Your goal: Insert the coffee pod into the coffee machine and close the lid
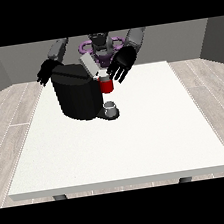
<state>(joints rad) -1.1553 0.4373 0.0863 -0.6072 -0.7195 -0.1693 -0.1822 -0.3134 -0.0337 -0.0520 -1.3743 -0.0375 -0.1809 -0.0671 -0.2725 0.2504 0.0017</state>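
Pale wood flooring and grey walls surround a large white table (139, 145), with the robot at its far side. On the table stands a black coffee machine (76, 96), its grey lid (88, 64) tilted up and open. The hand at the view's right (121, 64) hovers just beside that lid, fingers spread apart and holding nothing. Directly below and slightly left of this hand, the machine's red part (107, 86) shows; whether the coffee pod sits there I cannot tell. Lower still, a small grey cup (111, 106) rests on the machine's base. The hand at the view's left (45, 73) hangs behind the machine's far corner, fingers loosely apart.
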